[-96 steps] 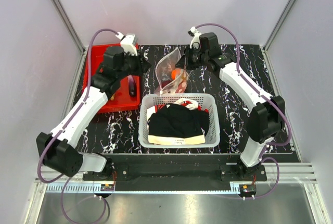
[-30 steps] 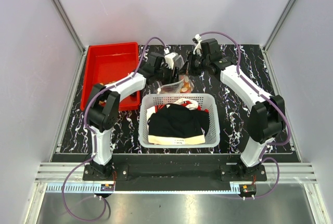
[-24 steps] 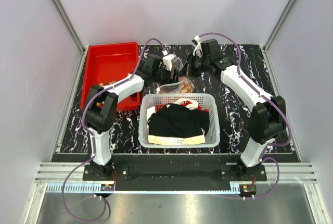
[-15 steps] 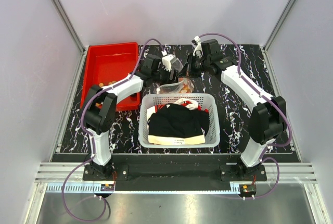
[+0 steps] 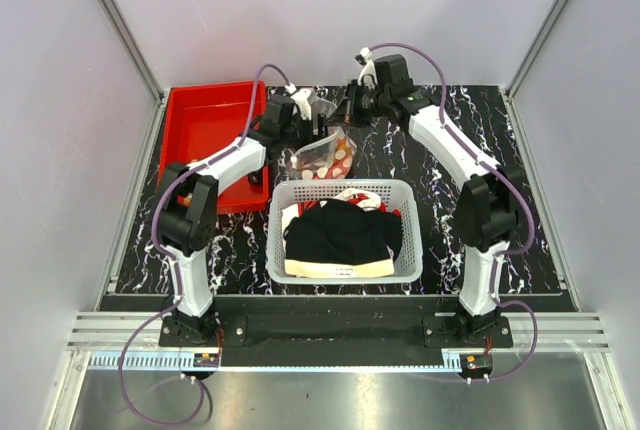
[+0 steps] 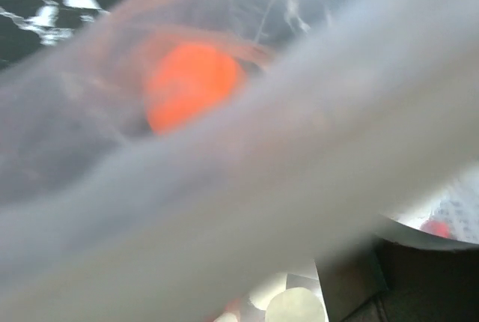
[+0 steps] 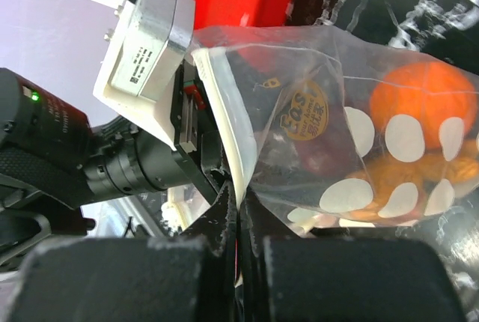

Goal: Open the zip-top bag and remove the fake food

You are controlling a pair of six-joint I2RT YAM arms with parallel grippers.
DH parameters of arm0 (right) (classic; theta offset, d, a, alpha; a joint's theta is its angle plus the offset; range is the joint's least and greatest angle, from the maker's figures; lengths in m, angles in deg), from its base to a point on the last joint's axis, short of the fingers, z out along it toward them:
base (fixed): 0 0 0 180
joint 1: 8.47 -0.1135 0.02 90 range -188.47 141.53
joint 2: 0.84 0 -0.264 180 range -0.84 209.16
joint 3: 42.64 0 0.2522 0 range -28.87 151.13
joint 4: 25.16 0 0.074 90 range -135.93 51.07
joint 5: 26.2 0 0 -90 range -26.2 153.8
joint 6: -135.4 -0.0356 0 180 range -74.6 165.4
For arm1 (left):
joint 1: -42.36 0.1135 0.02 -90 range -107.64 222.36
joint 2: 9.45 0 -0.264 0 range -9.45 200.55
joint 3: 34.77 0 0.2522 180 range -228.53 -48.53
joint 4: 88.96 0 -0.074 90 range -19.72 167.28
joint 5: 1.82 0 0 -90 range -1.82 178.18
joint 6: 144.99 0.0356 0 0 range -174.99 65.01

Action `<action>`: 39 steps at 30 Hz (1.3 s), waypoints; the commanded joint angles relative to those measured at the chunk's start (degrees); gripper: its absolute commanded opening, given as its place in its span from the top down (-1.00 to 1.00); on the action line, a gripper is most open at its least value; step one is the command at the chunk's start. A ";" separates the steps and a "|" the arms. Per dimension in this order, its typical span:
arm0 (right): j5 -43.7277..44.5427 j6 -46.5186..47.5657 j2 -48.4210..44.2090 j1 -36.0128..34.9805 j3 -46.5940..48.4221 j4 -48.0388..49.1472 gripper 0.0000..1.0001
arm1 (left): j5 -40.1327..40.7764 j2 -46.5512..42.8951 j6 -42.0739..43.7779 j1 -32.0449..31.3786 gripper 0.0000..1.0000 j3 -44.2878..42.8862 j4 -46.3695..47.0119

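Top view, lower centre: a white mesh basket (image 5: pixel 276 235) with black and white clothes (image 5: pixel 335 230) stands on the black marbled table (image 5: pixel 440 210). Just above the basket's upper rim, at frame centre, is the zip-top bag (image 5: pixel 322 153), clear plastic with the fake food (image 5: pixel 332 158) gathered in its lower part. Whether the bag touches the table cannot be told.

The two arms meet over the bag's mouth. The left gripper (image 5: pixel 316 116) is at its left edge and the right gripper (image 5: pixel 347 116) at its right edge.

Right wrist view, bottom centre: the right jaws are pressed together, pinching the white zip strip (image 7: pixel 224 123), which runs up and to the left from them. Through the plastic at right are an orange fruit (image 7: pixel 423 101) and tan-brown pieces (image 7: pixel 408 172); the pale round dots are printed on the bag. The left gripper's white camera block (image 7: pixel 146 45) sits at upper left, close against the strip.

Left wrist view: blurred plastic fills the frame, and the orange fruit is at upper left. The left jaws are spread.

Top view, upper left: a red bin (image 5: pixel 205 125) lies beside the left arm.
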State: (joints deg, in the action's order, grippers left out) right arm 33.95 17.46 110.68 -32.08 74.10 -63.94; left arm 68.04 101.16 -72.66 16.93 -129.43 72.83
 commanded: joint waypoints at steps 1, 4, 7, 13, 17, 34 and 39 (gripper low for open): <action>1.64 -1.84 5.80 1.12 8.81 6.91 1.00 | -3.50 -1.19 -1.05 1.52 -0.57 -3.73 0.76; 0.85 -2.81 9.23 1.64 12.24 6.91 1.00 | -5.25 0.48 0.96 1.87 -0.61 -6.46 -2.84; -1.87 -4.57 10.90 3.04 12.95 7.35 1.00 | -8.24 0.84 4.39 1.87 -0.69 -6.55 -4.07; -2.94 -5.11 7.66 5.07 5.57 10.60 1.00 | -3.34 1.19 6.51 0.47 -0.39 -5.49 -5.66; -3.20 -4.40 5.55 5.07 0.92 11.13 1.00 | 5.00 2.07 -2.43 -0.15 0.28 -5.85 -5.24; -3.64 -1.85 -0.87 4.72 2.40 6.92 1.00 | 5.39 -7.77 -3.77 -0.59 0.21 0.92 2.59; -0.49 -1.77 1.23 3.75 8.63 0.16 0.34 | 4.67 -6.38 -8.60 -0.50 0.13 -2.06 1.47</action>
State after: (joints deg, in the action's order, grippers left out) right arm 30.43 14.61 113.35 -27.40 76.18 -59.29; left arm 71.86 96.59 -76.62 16.01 -127.70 73.07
